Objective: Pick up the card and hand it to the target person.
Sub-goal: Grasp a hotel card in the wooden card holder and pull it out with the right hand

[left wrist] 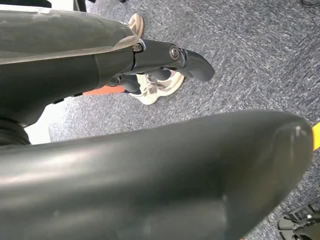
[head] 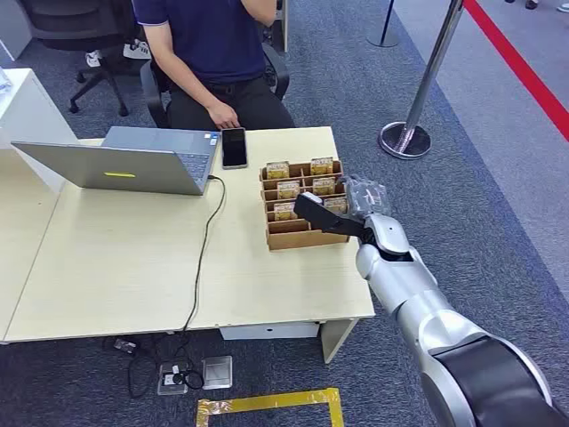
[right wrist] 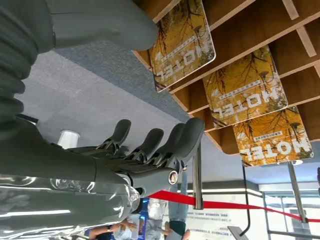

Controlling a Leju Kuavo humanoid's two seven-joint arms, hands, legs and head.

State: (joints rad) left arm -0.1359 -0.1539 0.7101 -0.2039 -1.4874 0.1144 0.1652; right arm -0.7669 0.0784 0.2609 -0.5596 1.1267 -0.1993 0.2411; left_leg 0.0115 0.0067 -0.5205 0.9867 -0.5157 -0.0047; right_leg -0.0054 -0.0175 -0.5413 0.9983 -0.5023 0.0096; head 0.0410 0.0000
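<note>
Several yellow hotel cards (head: 288,189) stand in the slots of a wooden box (head: 295,238) on the right side of the table. My right hand (head: 329,216) hovers over the box's near right corner, thumb pointing left across the front slots, holding nothing. In the right wrist view the thumb (right wrist: 102,22) and the fingers (right wrist: 151,142) are spread apart, with three cards (right wrist: 245,87) just beyond them. The person (head: 214,53) in a dark blue shirt sits at the far side of the table. My left hand (left wrist: 151,165) hangs over the carpet and holds nothing.
An open laptop (head: 121,165) sits at the table's far left, and its cable (head: 201,258) runs over the front edge. A black phone (head: 234,147) lies by the person's hand. A stanchion (head: 405,138) with red tape stands to the right, beyond the table.
</note>
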